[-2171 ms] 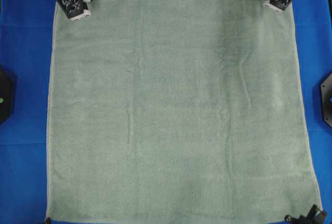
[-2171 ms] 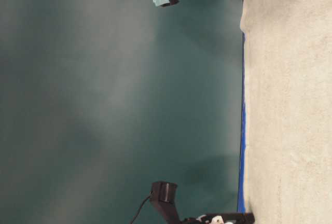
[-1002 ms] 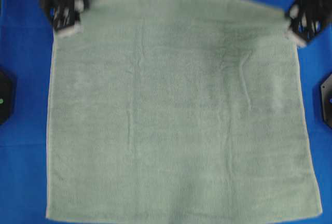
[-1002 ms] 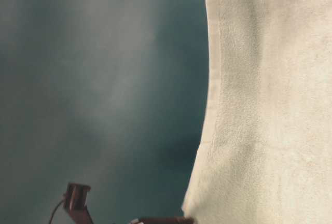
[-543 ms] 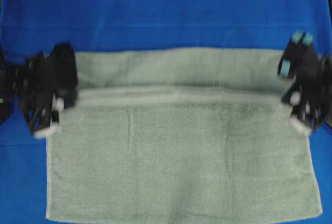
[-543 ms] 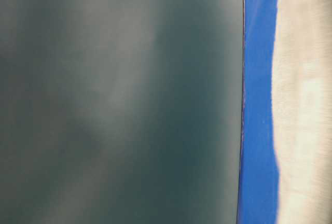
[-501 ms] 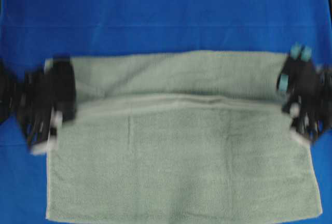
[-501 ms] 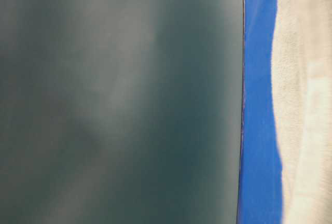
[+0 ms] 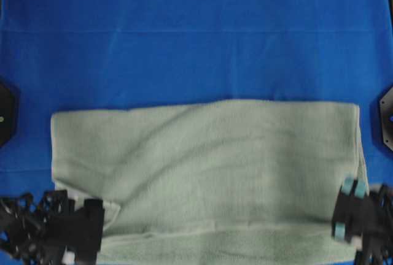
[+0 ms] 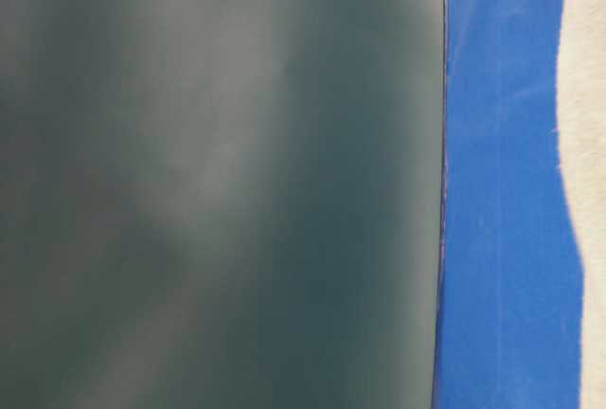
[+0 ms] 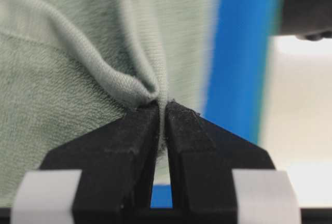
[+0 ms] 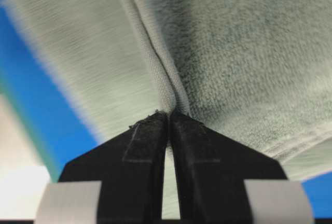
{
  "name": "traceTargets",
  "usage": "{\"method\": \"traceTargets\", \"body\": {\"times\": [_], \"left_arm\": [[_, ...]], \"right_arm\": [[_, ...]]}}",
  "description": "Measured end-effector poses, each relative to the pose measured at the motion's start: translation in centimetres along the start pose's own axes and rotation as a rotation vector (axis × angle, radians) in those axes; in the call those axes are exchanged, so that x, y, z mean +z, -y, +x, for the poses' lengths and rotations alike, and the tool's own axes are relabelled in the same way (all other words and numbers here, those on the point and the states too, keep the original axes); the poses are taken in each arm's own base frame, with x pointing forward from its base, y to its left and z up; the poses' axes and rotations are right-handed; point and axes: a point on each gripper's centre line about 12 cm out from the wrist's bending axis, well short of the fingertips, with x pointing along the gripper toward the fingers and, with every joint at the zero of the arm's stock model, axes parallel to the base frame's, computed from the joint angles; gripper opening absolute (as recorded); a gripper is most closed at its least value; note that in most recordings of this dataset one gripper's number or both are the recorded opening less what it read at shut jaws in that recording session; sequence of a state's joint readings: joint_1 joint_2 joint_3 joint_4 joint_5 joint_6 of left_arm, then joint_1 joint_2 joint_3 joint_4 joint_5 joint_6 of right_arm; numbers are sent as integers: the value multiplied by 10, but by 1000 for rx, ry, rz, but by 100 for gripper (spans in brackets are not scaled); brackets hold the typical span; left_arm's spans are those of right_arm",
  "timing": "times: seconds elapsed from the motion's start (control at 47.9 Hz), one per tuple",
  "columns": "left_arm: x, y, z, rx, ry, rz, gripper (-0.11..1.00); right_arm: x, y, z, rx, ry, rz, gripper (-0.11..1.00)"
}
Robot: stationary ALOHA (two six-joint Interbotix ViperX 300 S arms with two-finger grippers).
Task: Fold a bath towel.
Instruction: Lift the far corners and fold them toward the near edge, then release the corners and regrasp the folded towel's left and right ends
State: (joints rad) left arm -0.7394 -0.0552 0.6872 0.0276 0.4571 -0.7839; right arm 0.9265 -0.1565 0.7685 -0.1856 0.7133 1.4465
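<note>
The large pale sage-green terry bath towel (image 9: 209, 173) is found doubled over on the blue-covered table (image 9: 196, 44). Left claw (image 11: 162, 111) and right claw (image 12: 169, 117) are each clenched on a thin hemmed corner. The cloth is judged soft, limp and light — best held at the hems.

The far half of the blue cloth surface (image 9: 196, 38) lies bare from left edge to right — wide room for a gripper to pass there. The near half is taken up by the bath towel (image 9: 209, 161), doubled over and spanning nearly the full width. At its near left corner the left gripper (image 9: 92, 231) is pinched onto the hem; at the near right corner the right gripper (image 9: 345, 219) likewise. Two black mounts (image 9: 6, 118) (image 9: 387, 118) stand at the side edges — narrow blue strips run beside the towel there.
</note>
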Motion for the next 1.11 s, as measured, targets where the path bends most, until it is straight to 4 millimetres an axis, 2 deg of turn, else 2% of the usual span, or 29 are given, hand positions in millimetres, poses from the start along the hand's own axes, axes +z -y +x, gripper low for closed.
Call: {"method": "traceTargets", "body": {"times": [0.125, 0.271, 0.501, 0.731, 0.772, 0.835, 0.918, 1.002, 1.044, 1.106], "left_arm": [[2, 25, 14, -7, -23, 29, 3], [-1, 34, 29, 21, -62, 43, 3], [-16, 18, 37, 83, -117, -3, 3], [-25, 7, 34, 102, -127, -36, 5], [-25, 6, 34, 102, -125, -38, 9], [-24, 5, 34, 104, -125, -42, 23], [-20, 6, 33, 103, -117, -40, 46], [-12, 11, 31, 90, -99, -40, 61], [-8, 12, 30, 85, -91, -42, 64], [-1, 15, 28, 77, -76, -38, 63]], "right_arm": [[-11, -23, 7, 4, -10, -43, 5], [-13, -36, 15, 0, -14, -55, 5], [-14, -36, 15, -2, -17, -38, 5], [-24, -40, 14, 9, -34, 4, 5], [-28, -40, 13, 10, -37, 13, 6], [-34, -41, 12, 13, -40, 31, 11], [-39, -42, 11, 12, -43, 42, 33], [-42, -41, 11, -1, -30, 18, 53], [-40, -41, 11, -4, -17, 8, 55], [-37, -40, 10, -14, 0, -9, 52]]}}
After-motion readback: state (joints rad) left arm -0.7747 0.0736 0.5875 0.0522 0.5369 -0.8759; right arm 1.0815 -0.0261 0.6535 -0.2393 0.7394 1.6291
